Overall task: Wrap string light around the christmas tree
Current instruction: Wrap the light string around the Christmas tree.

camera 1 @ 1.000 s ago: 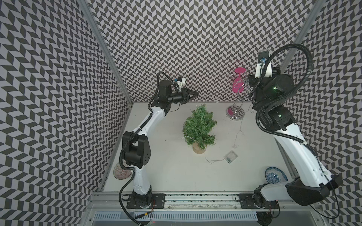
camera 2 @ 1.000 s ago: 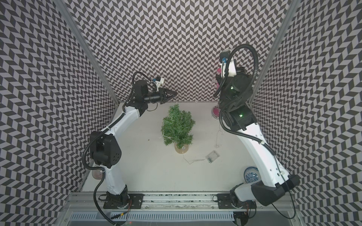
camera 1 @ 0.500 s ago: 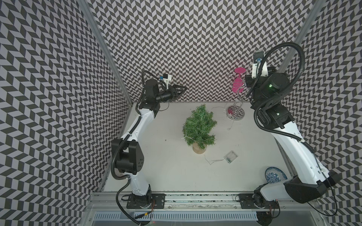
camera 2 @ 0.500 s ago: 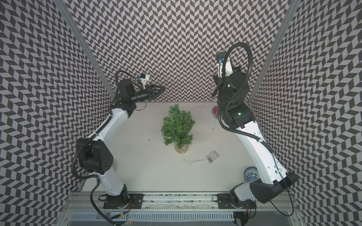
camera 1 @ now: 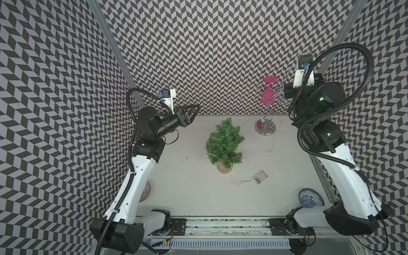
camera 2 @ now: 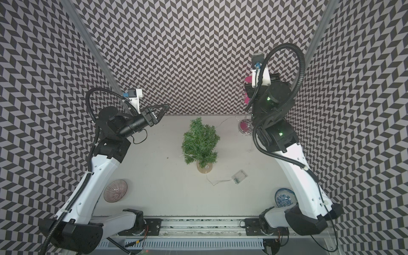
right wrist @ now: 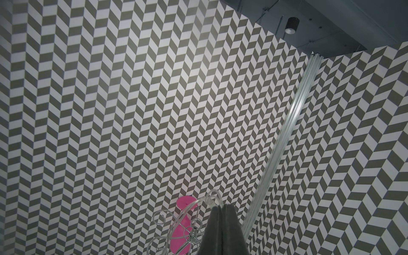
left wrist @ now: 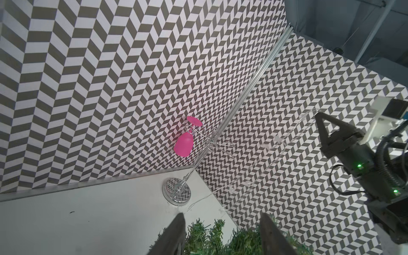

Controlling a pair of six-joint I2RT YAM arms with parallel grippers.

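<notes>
Black-and-white chevron walls (camera 1: 220, 55) close in a pale tabletop (camera 1: 187, 194) on three sides. The left arm (camera 1: 141, 170) and the right arm (camera 1: 340, 163) rise from the front rail toward the back wall.

The christmas tree (camera 1: 225, 143) stands on its pale wooden base near the middle of the tabletop. A silver curly wire rack (camera 1: 263, 129) stands in the back right corner with a pink glass (camera 1: 267, 97) hanging upside down on it. A blue patterned bowl (camera 1: 311, 198) sits at the front right, and a ribbed pinkish bowl (camera 2: 116, 191) at the front left.

The left gripper (left wrist: 220, 223) hangs above the back left of the tabletop, pointing toward the tree. Its jaws stand partly apart with nothing between them. The right gripper (right wrist: 223, 223) is held high beside the rack, its jaws pressed together on a loop of the string light (right wrist: 209, 197).

From that grip the wire slants down toward the tree. A strand also lies along the lower foliage, and the wire reaches the tabletop beside the base. It ends in the clear battery box (camera 1: 260, 176), which lies flat in front and to the right of the tree.
</notes>
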